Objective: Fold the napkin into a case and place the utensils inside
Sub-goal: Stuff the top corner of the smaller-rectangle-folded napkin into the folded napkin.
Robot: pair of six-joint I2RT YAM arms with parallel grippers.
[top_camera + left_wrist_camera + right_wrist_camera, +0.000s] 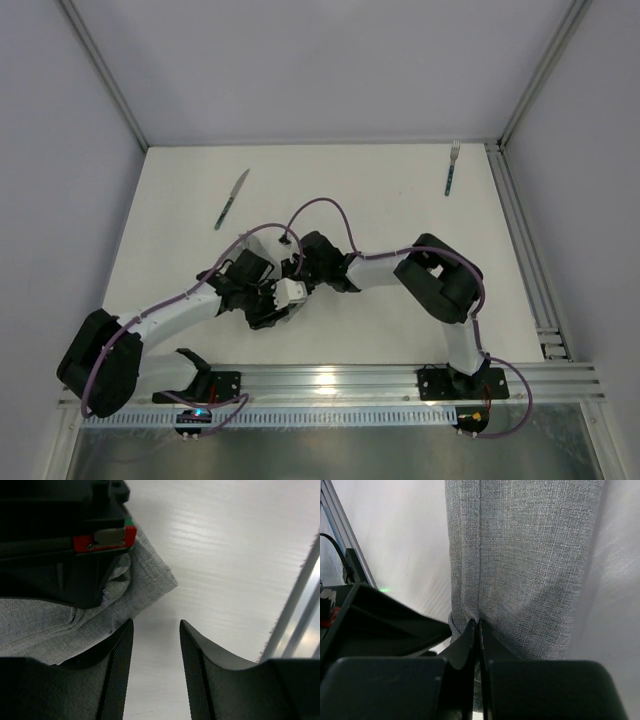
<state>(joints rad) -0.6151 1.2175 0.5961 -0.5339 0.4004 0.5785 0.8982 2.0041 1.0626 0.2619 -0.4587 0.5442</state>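
Observation:
The napkin (520, 555) is folded into a narrow grey strip. My right gripper (479, 623) is shut on a fold at its near end. In the left wrist view a corner of the napkin (150, 582) lies on the white table, partly under the right gripper's black body. My left gripper (156, 623) is open and empty just below that corner in that view, over bare table. In the top view both grippers meet mid-table, left (268, 316) and right (290, 292), and hide the napkin. The knife (231, 199) lies at the far left. The fork (452, 168) lies at the far right.
An aluminium rail (340, 378) runs along the near table edge and shows in the left wrist view (300, 610). Another rail (525, 250) runs down the right edge. Grey walls close in the far side.

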